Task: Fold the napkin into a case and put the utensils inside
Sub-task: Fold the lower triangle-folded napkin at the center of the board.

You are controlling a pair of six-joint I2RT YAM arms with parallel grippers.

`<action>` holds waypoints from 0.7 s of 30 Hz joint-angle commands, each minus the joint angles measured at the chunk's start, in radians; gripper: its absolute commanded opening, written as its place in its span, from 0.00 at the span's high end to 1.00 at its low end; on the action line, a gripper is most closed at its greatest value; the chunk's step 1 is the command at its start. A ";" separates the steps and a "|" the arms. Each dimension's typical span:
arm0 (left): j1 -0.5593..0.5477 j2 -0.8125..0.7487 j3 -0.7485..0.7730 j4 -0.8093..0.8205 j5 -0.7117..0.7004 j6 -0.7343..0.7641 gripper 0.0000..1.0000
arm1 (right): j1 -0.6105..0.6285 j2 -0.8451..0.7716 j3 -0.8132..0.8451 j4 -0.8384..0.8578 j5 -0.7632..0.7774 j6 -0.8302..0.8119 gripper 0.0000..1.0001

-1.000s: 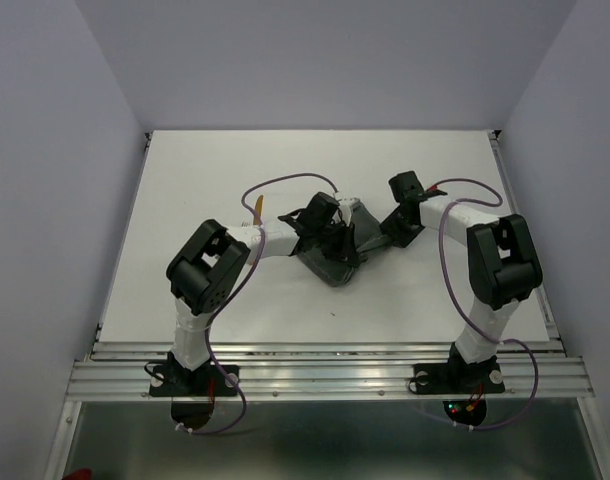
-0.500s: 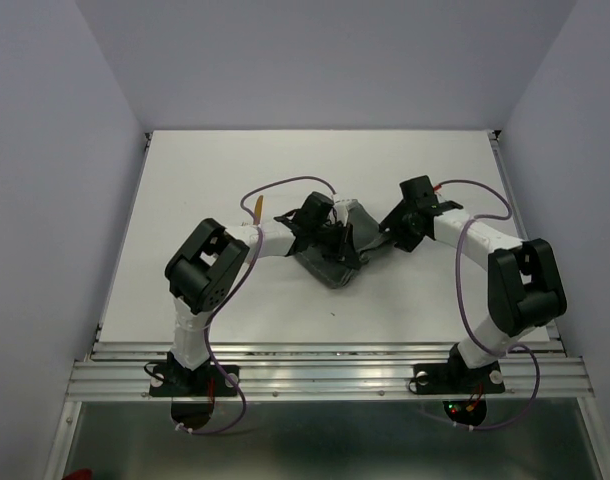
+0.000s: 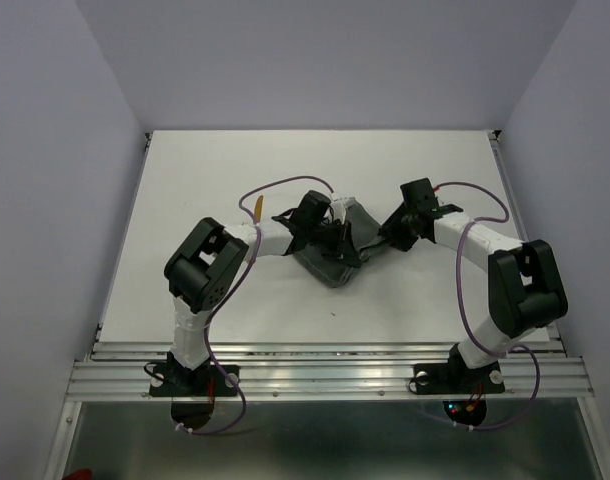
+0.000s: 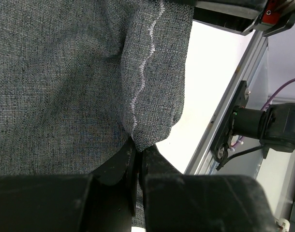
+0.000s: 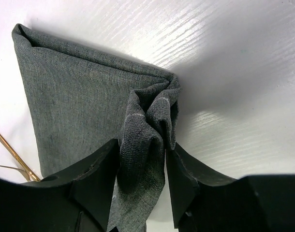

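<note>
The napkin (image 5: 75, 92) lies part-folded near the middle of the surface (image 3: 235, 310), both arms bent over it, so the folding step looks under way and no long pouch is formed yet. The left pincer (image 4: 138, 151) is almost closed, nipping a hemmed fold of the cloth at its tip. The right pincer (image 5: 142, 151) stands about half apart with a bunched ridge of cloth filling the gap and touching both sides, so it appears gripped. The utensils (image 5: 9, 152) lie on the surface just beside the napkin's far edge, outside it. Next, the ridge probably needs drawing over and laying flat, without tugging loose the pinched fold.
</note>
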 commanded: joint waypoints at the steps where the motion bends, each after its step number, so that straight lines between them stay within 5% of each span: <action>1: 0.009 0.010 -0.009 0.038 0.040 -0.005 1.00 | -0.006 -0.019 0.021 0.023 -0.002 -0.014 0.56; 12: 0.013 0.013 -0.006 0.020 0.052 0.018 1.00 | -0.006 0.061 0.117 -0.047 0.035 -0.060 0.95; 17: 0.019 -0.009 -0.005 0.000 0.041 0.024 0.61 | -0.006 0.139 0.211 -0.159 0.075 -0.126 0.99; 21: 0.036 -0.024 -0.006 -0.005 0.045 0.020 0.45 | -0.006 0.198 0.280 -0.217 0.102 -0.158 0.99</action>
